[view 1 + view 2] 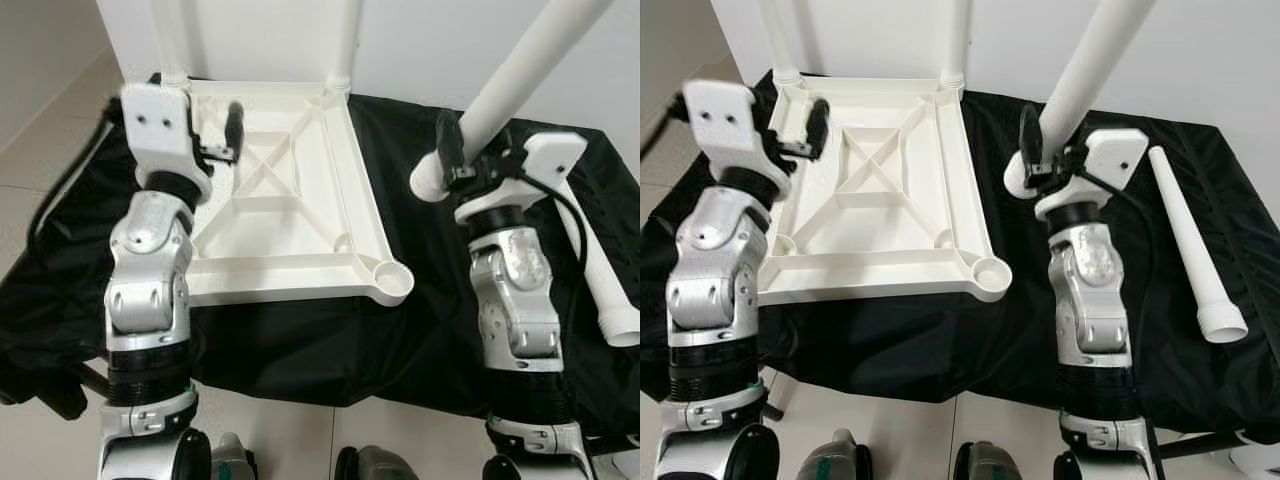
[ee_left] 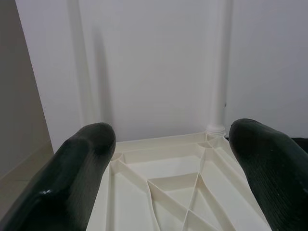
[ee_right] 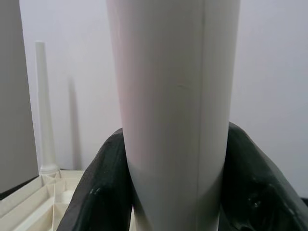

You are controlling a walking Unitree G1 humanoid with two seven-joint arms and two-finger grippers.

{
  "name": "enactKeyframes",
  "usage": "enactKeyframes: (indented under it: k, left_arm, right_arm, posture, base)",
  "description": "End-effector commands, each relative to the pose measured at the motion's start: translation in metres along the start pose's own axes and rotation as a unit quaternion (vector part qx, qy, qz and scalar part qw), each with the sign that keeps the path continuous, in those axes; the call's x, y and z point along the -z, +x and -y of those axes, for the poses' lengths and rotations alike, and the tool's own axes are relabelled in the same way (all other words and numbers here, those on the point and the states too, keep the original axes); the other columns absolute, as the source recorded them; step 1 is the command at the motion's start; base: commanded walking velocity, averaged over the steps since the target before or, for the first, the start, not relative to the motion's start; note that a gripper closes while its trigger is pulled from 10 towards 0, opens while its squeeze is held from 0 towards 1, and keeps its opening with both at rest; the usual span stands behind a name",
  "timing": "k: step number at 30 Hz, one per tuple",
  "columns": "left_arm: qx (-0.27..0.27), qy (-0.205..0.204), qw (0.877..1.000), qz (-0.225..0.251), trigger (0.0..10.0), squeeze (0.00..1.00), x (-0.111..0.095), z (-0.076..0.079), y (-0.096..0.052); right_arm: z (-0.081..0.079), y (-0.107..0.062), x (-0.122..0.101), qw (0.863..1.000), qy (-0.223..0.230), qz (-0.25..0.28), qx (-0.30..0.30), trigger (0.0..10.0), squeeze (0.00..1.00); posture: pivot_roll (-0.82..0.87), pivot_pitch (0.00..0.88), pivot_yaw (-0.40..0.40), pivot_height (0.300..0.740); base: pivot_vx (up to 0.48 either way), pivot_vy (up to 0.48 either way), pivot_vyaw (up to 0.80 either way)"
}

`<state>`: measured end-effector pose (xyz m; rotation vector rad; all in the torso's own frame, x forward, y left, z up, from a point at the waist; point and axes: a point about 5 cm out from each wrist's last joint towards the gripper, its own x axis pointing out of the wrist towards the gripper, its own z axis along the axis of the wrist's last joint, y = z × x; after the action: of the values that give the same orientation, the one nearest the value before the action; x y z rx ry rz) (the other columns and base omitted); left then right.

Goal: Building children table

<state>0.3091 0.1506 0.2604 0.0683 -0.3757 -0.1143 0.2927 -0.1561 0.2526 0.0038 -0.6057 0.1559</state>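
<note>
Left gripper (image 1: pixel 232 128): raised over the 9 o'clock side of the tabletop; its two black fingers (image 2: pixel 82 163) stand wide apart with nothing between them.
Tabletop (image 1: pixel 320 180): white plastic, lying upside down on the black cloth, ribs facing up; it sits at the left and middle of the scene.
Fitted legs: two white legs stand upright in the far corner sockets, one at 11 o'clock (image 1: pixel 168 40), one at 12 o'clock (image 1: pixel 345 40), against the white wall (image 1: pixel 420 40).
Empty socket (image 1: pixel 392 277): round, at the near corner of the tabletop, toward 5 o'clock.
Black cloth (image 1: pixel 940 340): spread under everything, hanging over the front edge.
Right gripper (image 1: pixel 1028 150): at 3 o'clock from the tabletop, fingers clamped on the thick end of a white leg.
Held leg (image 1: pixel 1090 60): tilted, rising toward 1 o'clock, clear of the tabletop.
Spare leg (image 1: pixel 1192 245): lies flat on the cloth at the far right, wide end nearest the robot.
</note>
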Motion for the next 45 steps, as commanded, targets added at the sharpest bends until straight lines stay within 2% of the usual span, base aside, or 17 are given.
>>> enactKeyframes:
  k: [1,9,18,21,23,27,28,37,38,39,42,45]
  left_arm:
    - [-0.026,-0.001,1.000,0.000,10.0,0.00,-0.002,-0.003,0.001]
    - [-0.021,0.000,1.000,0.002,10.0,0.00,-0.004,-0.003,0.001]
    - [-0.018,-0.013,1.000,0.001,10.0,0.00,-0.004,0.004,0.007]
    - [-0.014,-0.016,1.000,-0.008,10.0,0.00,0.002,0.008,0.009]
    - [-0.011,-0.010,1.000,-0.022,10.0,0.00,0.012,0.011,0.009]
    - [-0.011,-0.008,0.999,-0.034,10.0,0.00,0.021,0.011,0.008]
    - [-0.011,-0.012,0.999,-0.045,10.0,0.00,0.030,0.010,0.005]
    - [-0.012,-0.005,0.997,-0.078,10.0,0.00,0.052,0.008,-0.008]
    - [-0.014,-0.003,0.995,-0.099,10.0,0.00,0.066,0.007,-0.018]
    - [-0.015,-0.001,0.994,-0.106,10.0,0.00,0.070,0.007,-0.021]
    - [-0.017,-0.004,0.993,-0.116,10.0,0.00,0.074,0.007,-0.025]
    - [-0.024,-0.004,0.993,-0.117,10.0,0.00,0.079,0.005,-0.035]
  right_arm:
    - [0.002,0.002,-0.006,1.000,-0.003,0.011,0.000,10.0,0.00]
    - [0.010,-0.004,-0.001,1.000,-0.016,-0.001,0.020,10.0,0.00]
    - [0.015,0.001,-0.001,0.999,-0.018,-0.003,0.026,10.0,0.00]
    - [0.016,0.001,0.003,0.999,-0.019,-0.010,0.031,10.0,0.00]
    - [0.016,-0.002,0.011,0.999,-0.019,-0.021,0.035,10.0,0.00]
    - [0.016,-0.006,0.019,0.999,-0.021,-0.032,0.038,10.0,0.00]
    - [0.015,-0.011,0.026,0.998,-0.024,-0.044,0.038,10.0,0.00]
    - [0.013,-0.025,0.043,0.996,-0.025,-0.077,0.037,10.0,0.00]
    - [0.012,-0.033,0.053,0.994,-0.022,-0.097,0.034,10.0,0.00]
    - [0.011,-0.035,0.056,0.994,-0.021,-0.103,0.033,10.0,0.00]
    - [0.011,-0.038,0.058,0.993,-0.024,-0.110,0.031,10.0,0.00]
    - [0.013,-0.047,0.064,0.991,-0.027,-0.126,0.033,10.0,0.00]
  posture:
    - [-0.03,0.018,-0.031,0.740]
    - [-0.03,0.024,-0.021,0.740]
    - [-0.04,0.013,-0.024,0.740]
    - [-0.04,0.000,-0.023,0.740]
    - [-0.03,0.000,-0.016,0.740]
    - [-0.03,0.000,-0.014,0.740]
    - [-0.02,0.000,-0.009,0.740]
    - [-0.01,0.000,-0.012,0.740]
    - [-0.01,0.000,-0.017,0.740]
    - [-0.01,0.000,-0.017,0.740]
    - [-0.01,0.000,-0.020,0.740]
    - [0.00,0.000,-0.032,0.740]
  base:
    - [0.000,0.000,0.00]
    - [0.000,0.000,0.00]
    - [0.000,0.000,0.00]
    - [0.000,0.000,0.00]
    - [0.000,0.000,0.00]
    - [0.000,0.000,0.00]
    - [0.000,0.000,0.00]
    - [0.000,0.000,0.00]
    - [0.000,0.000,0.00]
    - [0.000,0.000,0.00]
    - [0.000,0.000,0.00]
    - [0.000,0.000,0.00]
